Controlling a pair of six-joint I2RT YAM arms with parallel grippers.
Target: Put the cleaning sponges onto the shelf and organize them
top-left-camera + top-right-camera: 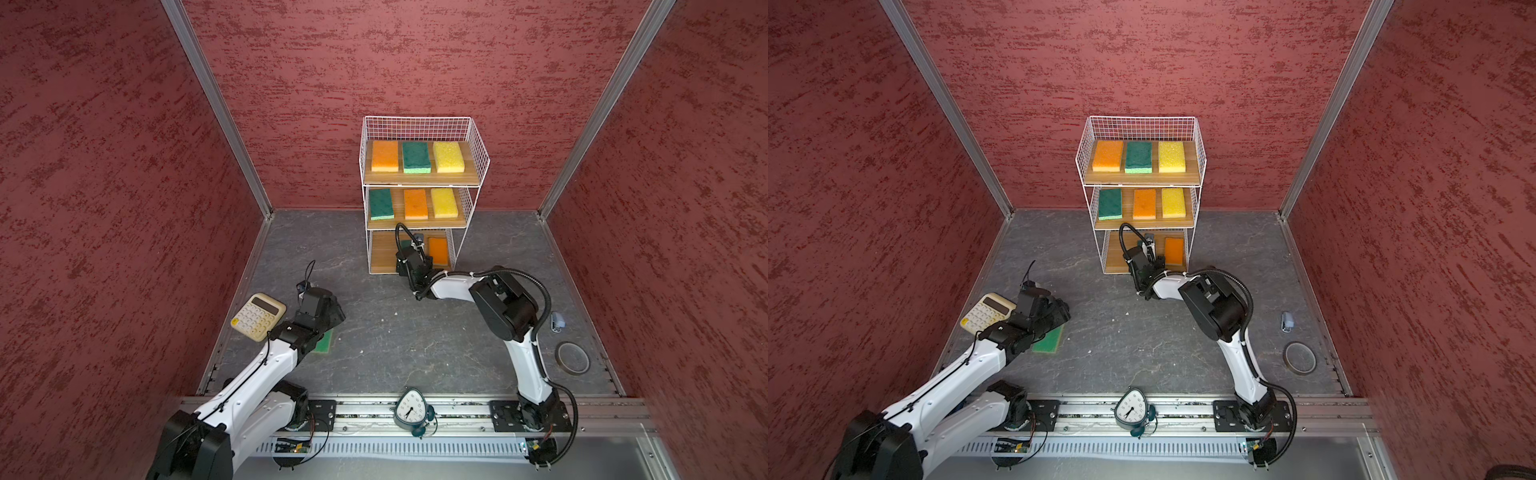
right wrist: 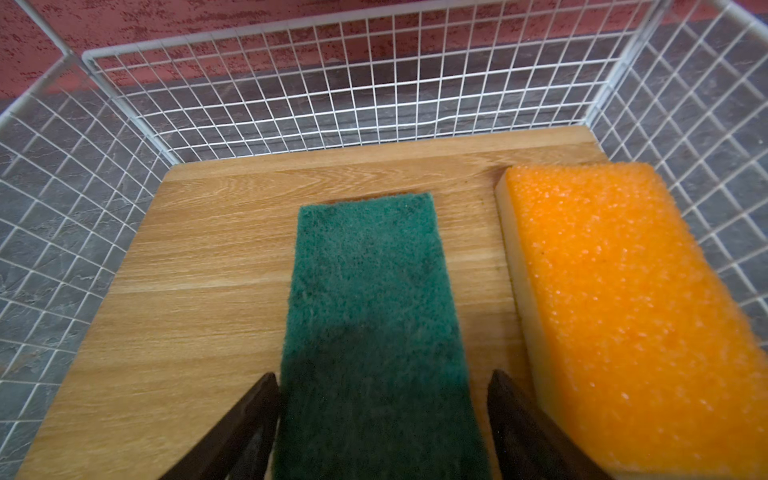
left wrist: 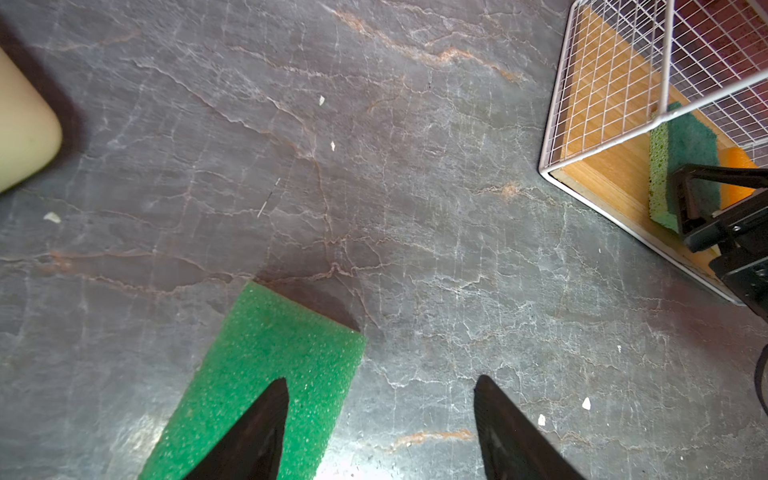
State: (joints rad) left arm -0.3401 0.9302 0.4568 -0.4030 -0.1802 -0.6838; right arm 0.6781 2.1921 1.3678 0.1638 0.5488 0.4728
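Right hand apart, not gripping, fingers flanking the dark green sponge I see flat on the bottom board of the shelf, orange sponge just beside, left hand apart above a green sponge on the counter.

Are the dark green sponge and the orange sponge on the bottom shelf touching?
Apart. The right wrist view shows a strip of bare wooden board between the green sponge and the orange sponge.
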